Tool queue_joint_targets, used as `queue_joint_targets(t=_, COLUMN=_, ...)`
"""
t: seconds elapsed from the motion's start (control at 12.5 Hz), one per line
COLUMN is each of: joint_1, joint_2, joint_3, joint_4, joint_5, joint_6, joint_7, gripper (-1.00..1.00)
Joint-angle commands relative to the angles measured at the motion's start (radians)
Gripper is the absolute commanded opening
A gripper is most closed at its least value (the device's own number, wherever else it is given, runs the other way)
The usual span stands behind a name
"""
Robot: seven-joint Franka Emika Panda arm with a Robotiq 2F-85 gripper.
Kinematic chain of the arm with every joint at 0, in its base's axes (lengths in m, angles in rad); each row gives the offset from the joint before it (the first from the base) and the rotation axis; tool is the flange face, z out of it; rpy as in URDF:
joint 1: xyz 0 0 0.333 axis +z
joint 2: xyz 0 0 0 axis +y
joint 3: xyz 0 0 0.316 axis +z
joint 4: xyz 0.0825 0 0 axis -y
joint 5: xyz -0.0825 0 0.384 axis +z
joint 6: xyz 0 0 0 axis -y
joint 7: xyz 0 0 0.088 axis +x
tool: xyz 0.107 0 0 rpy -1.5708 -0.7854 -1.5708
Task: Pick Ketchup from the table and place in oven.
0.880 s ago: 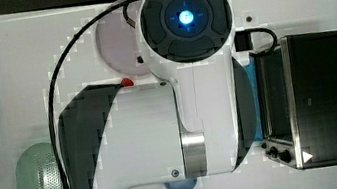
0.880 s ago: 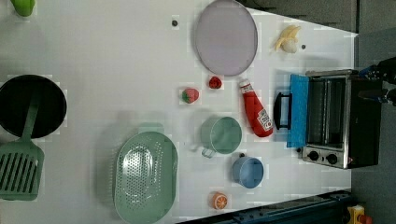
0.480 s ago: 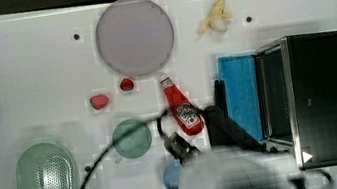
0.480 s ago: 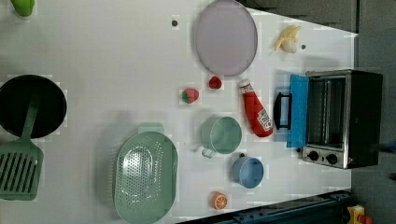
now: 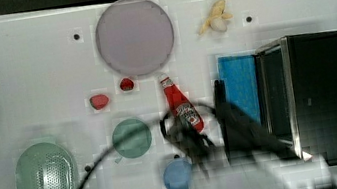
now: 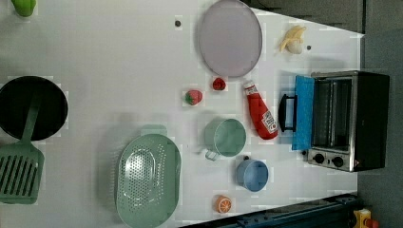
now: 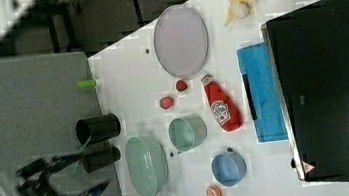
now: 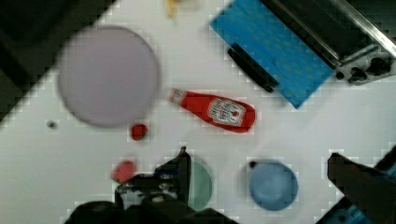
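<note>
On the table [image 6: 95, 57]: one Ketchup [image 6: 261, 110], one oven [image 6: 349, 121], one plate [image 6: 230, 38], two strawberries [image 6: 193, 97], two cups [image 6: 225, 137], one colander [image 6: 148, 179], one banana [image 6: 292, 39], one orange half [image 6: 223, 204], one black pan [image 6: 31, 107], one spatula [image 6: 19, 176].

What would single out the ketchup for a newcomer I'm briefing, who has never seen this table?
Find the black oven at the left view's right, its blue-lined door folded open onto the table. The Ketchup lies flat beside that door. It is the only bottle: red, white-capped, labelled, far longer than the two small red fruits nearby.
</note>
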Motion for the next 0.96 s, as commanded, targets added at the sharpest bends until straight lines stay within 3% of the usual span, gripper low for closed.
queue_joint_targets(t=0.08, joint_1=0.005, joint_2=0.158, joint_3=0.009, joint_4=-0.168, joint_5=0.009, joint_6=0.113, joint_7=-0.181, gripper=1.0)
queue_joint_targets(t=0.56, joint_1=0.005, joint_2=0.396, joint_3=0.009, joint_4=-0.297, joint_5=0.009, joint_6=0.455, joint_7=-0.528, gripper=1.0)
queue_joint_targets(t=0.96, joint_1=0.005, joint_2=0.609, joint_3=0.01, joint_4=-0.312, joint_5=0.009, joint_6=0.729, joint_7=-0.895, gripper=1.0)
